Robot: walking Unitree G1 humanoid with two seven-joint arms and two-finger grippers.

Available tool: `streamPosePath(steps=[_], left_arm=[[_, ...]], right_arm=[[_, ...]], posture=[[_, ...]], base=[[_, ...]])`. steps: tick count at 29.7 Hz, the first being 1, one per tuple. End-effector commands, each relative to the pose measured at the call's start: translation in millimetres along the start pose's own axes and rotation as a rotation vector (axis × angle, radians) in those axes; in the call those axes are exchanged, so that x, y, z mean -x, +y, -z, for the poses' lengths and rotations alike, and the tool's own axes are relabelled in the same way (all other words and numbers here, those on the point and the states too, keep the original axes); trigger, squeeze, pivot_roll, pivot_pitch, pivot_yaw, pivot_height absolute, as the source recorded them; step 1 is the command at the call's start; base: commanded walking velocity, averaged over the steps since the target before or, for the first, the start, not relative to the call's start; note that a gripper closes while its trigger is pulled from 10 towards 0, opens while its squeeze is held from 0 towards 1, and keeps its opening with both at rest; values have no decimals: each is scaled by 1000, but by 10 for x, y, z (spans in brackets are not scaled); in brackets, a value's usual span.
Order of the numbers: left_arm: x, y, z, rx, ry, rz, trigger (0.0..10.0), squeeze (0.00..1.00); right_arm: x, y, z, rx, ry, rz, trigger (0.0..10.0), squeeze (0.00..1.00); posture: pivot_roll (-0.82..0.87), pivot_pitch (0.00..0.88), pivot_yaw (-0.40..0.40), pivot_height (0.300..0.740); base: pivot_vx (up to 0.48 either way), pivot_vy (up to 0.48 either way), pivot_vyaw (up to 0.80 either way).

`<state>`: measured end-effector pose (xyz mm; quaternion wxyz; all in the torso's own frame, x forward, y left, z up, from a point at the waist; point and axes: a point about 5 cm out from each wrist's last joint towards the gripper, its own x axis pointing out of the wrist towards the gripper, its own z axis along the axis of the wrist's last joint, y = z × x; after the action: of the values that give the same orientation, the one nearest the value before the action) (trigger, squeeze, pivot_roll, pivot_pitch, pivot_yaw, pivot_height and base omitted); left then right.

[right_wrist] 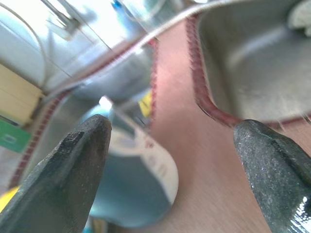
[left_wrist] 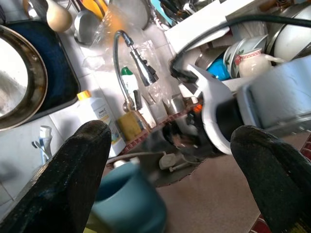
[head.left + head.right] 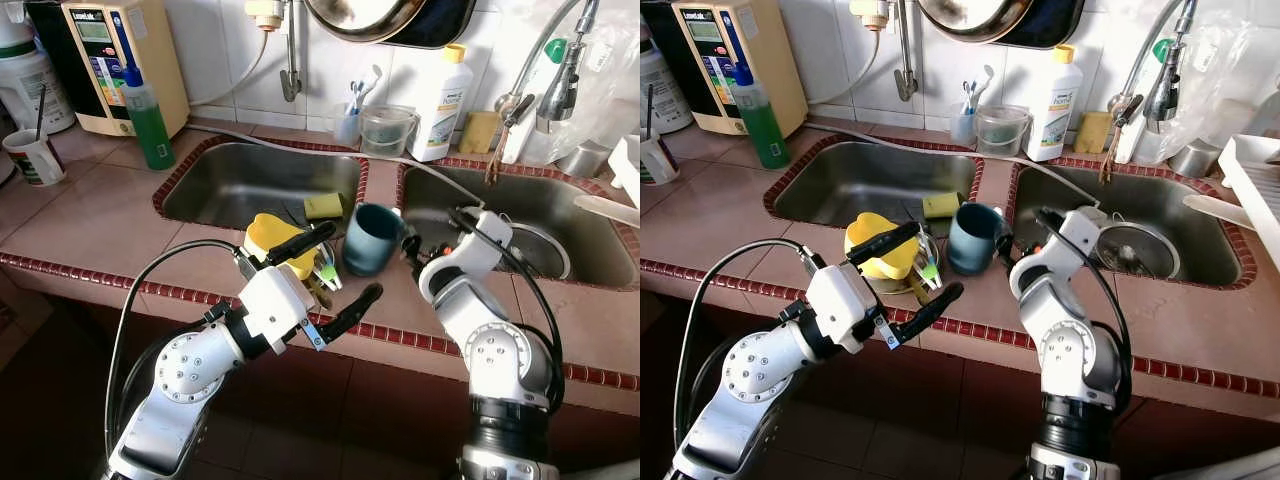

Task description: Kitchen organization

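Fingers: both grippers are gaping wide, holding nothing.
Right gripper [image 3: 408,243]: reaching beside teal mug [image 3: 371,238], probably to grab it.
Left gripper [image 3: 340,270]: waiting near yellow cup [image 3: 272,238].

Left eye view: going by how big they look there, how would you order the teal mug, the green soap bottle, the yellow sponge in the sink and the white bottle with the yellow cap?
1. White bottle and green soap bottle: look alike, unranked.
2. Teal mug, nearer the camera, so unsure.
3. Yellow sponge, smallest.

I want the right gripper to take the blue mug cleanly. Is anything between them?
Nothing visible. The open right gripper sits right beside the blue mug on the counter, with only bare tile between.
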<state>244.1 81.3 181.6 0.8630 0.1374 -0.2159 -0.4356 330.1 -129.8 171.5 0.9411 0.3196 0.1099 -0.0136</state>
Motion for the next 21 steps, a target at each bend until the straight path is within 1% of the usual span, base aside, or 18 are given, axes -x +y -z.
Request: streamPosePath(steps=[1, 3, 12, 16, 18, 21], left_arm=[[-3, -25, -31, -5, -6, 16, 10000, 0], [-4, -26, -32, -5, -6, 16, 10000, 0], [-26, -50, -39, 0, -13, 15, 10000, 0], [-29, -58, -43, 3, -16, 14, 10000, 0], [-32, -58, -44, 1, -16, 12, 10000, 0], [-32, -50, -41, 1, -15, 8, 10000, 0]], right_arm=[[-27, 105, -61, -13, -23, -41, 10000, 0], [-28, 113, -74, -17, -29, -48, 10000, 0], [-128, 216, -227, -41, -58, -75, 10000, 0], [-143, 222, -225, -46, -55, -77, 10000, 0], [-151, 200, -193, -74, -37, -69, 10000, 0], [-155, 177, -155, -92, -24, -58, 10000, 0]], posture=[[-175, 0, 6, 740], [-175, 0, 6, 740], [-179, 0, 4, 740], [-177, 0, 1, 740], [-175, 0, -1, 740], [-177, 0, -2, 740]], base=[[0, 0, 0], [0, 0, 0], [0, 0, 0], [0, 0, 0], [0, 0, 0], [0, 0, 0]])
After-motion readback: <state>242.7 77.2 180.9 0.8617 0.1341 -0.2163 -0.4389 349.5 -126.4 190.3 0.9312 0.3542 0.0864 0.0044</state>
